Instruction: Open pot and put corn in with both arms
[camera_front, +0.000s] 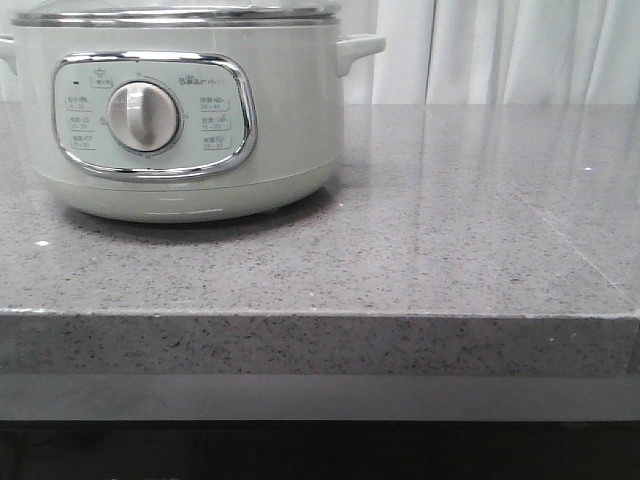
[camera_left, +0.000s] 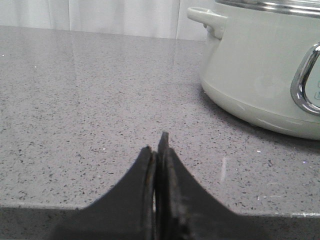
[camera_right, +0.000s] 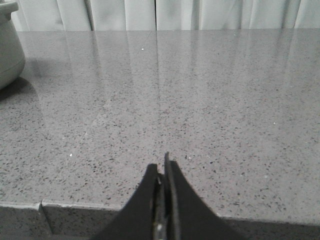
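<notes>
The pot (camera_front: 190, 120), a large pale grey-green cooker with a chrome-framed panel and round dial (camera_front: 143, 116), stands on the grey counter at the left, its steel-rimmed lid (camera_front: 175, 15) on. It also shows in the left wrist view (camera_left: 260, 70), and its edge shows in the right wrist view (camera_right: 9, 47). The corn is out of view. My left gripper (camera_left: 157, 145) is shut and empty, near the counter's front edge, left of the pot. My right gripper (camera_right: 161, 166) is shut and empty, near the front edge, right of the pot. Neither arm shows in the front view.
The speckled grey counter (camera_front: 470, 230) stretches to the right of the pot, with a thick front edge (camera_front: 320, 345). White curtains (camera_front: 510, 50) hang behind it. A side handle (camera_front: 358, 50) sticks out from the pot's right.
</notes>
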